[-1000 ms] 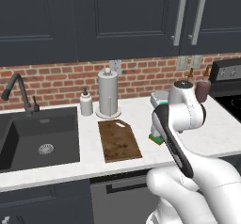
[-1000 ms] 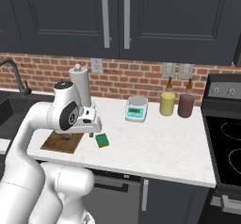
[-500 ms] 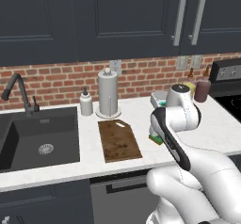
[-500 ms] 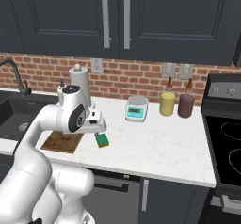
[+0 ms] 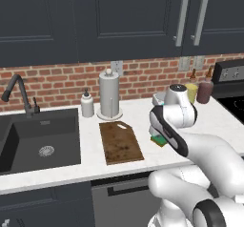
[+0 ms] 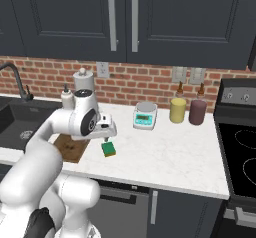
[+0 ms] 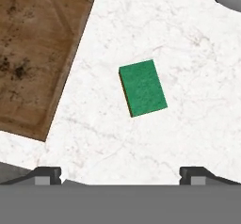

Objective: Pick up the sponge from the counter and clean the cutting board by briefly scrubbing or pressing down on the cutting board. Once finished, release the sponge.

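the two-finger gripper [image 7: 120, 173] on the white arm hangs above the white, lightly marbled stone counter [image 7: 188, 53], pointing down at it. its jaws stand wide apart and hold nothing (the two dark finger tips sit near opposite sides of the hand view's lower edge).

the small rectangular sponge with a green top and yellow lower layer [image 7: 142, 87] lies flat on the counter, between the finger tips and ahead of them, touched by neither. in the right base view the sponge [image 6: 108, 149] lies just below the gripper [image 6: 106, 136]. in the left base view the sponge [image 5: 157, 139] is partly hidden behind the arm.

the flat dark-brown wooden cutting board with mottled stains [image 7: 35, 53] lies beside the sponge, near it but apart, with bare counter between them; its pale oval handle hole [image 5: 122, 125] is at the far end, toward the brick wall. the board lies between the sponge and the dark sink basin [image 5: 38, 138].

a grey kitchen scale with a teal display [image 6: 144, 116] stands farther back on the counter, well apart from the sponge.
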